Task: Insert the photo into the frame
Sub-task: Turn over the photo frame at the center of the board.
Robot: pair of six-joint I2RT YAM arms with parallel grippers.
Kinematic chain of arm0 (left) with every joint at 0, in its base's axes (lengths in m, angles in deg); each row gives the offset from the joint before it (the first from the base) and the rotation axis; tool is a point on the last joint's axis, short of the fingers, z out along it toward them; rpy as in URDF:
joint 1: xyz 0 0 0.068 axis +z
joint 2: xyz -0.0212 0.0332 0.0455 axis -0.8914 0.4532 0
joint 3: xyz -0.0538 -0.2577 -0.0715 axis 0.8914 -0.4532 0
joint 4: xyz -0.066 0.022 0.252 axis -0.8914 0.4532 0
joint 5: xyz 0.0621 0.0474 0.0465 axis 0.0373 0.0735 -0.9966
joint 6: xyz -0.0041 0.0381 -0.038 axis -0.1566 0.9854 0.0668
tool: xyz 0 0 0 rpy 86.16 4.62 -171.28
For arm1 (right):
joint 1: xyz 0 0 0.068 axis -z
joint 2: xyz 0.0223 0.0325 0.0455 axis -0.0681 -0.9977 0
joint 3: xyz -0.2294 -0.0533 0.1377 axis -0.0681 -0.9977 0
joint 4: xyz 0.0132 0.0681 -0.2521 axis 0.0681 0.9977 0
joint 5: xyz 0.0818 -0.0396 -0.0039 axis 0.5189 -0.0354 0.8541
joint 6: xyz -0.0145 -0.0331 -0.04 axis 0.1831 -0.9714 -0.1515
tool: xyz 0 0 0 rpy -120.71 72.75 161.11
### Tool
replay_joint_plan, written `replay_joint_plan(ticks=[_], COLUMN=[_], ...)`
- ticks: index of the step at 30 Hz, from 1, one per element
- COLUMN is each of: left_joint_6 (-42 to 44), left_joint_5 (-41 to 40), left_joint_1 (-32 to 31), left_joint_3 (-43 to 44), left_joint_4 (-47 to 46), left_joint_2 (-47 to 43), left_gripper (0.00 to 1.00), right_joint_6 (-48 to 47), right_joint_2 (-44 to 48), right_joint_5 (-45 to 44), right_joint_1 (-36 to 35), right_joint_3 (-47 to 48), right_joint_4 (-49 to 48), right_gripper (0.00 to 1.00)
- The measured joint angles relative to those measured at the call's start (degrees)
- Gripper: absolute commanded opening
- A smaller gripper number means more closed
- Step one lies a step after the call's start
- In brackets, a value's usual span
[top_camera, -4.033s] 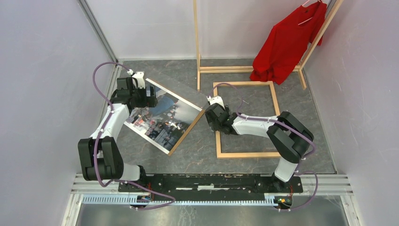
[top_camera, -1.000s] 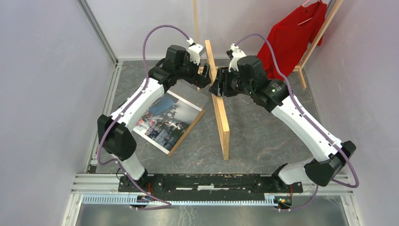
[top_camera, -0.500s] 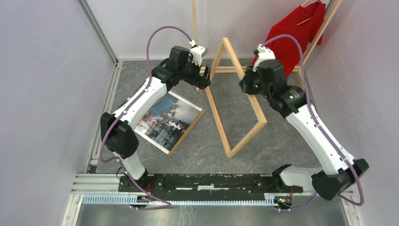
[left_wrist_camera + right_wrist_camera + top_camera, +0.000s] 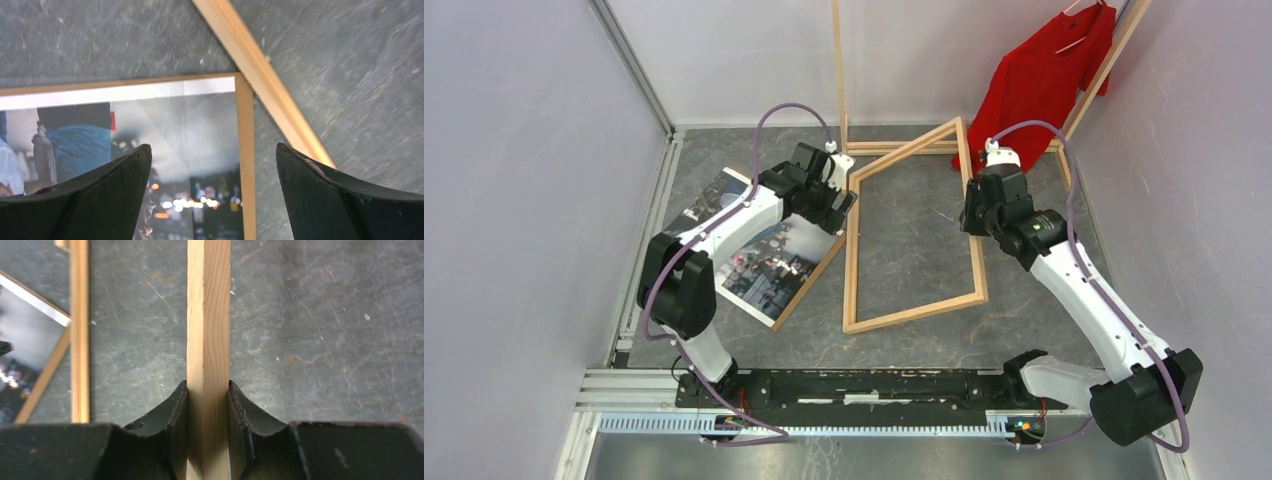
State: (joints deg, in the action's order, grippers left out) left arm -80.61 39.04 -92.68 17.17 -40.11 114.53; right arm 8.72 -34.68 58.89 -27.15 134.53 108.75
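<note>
Between the fingers of the right gripper (image 4: 208,390), clamped one rail of the frame (image 4: 208,315), pads pressed against both sides of the wood. Held that rail pointing straight out ahead of the fingertips, above the grey table (image 4: 325,315). Off to one side of those fingers, showed the frame's opposite rail and, past it, a corner of the photo (image 4: 20,335).

From the top view, gripped the frame (image 4: 852,250) about midway along its right rail with the right gripper (image 4: 972,212). Looked tilted, with the gripped side higher than the other.

At the left gripper (image 4: 212,150), spread the fingers wide apart and gripped nothing. Below and between those fingertips, lay a corner of the photo (image 4: 150,130), picture side up, on a brown backing board (image 4: 245,150) edging it as a thin strip. Just ahead of the fingertips, crossed a frame rail diagonally, meeting the board's corner; touching or not, could not tell.

From above, put the left gripper (image 4: 839,205) between the photo (image 4: 759,255) and the frame's left rail.
</note>
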Motion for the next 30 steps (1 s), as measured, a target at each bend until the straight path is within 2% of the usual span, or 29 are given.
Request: replay_joint_plan(ticks=[6, 16, 30], left_joint_6=[4.2, 8.3, 12.1], left_joint_5=[-4.2, -6.1, -5.7], left_joint_1=[0.0, -0.5, -7.0], left_joint_3=[-7.9, -18.2, -23.6], left_joint_4=[-2.4, -10.3, -17.6], left_joint_2=[-2.5, -3.1, -3.2], left_gripper=[1.00, 1.00, 1.00], right_joint_6=[-1.3, -2.3, -0.8], right_joint_2=[0.4, -2.1, -9.2], right_joint_5=[-3.7, -8.4, -10.6], right_joint_1=[0.0, 0.0, 0.1], right_joint_3=[-5.7, -15.6, -21.0], right_joint_4=[1.1, 1.5, -4.3], right_gripper=[0.00, 0.01, 0.11])
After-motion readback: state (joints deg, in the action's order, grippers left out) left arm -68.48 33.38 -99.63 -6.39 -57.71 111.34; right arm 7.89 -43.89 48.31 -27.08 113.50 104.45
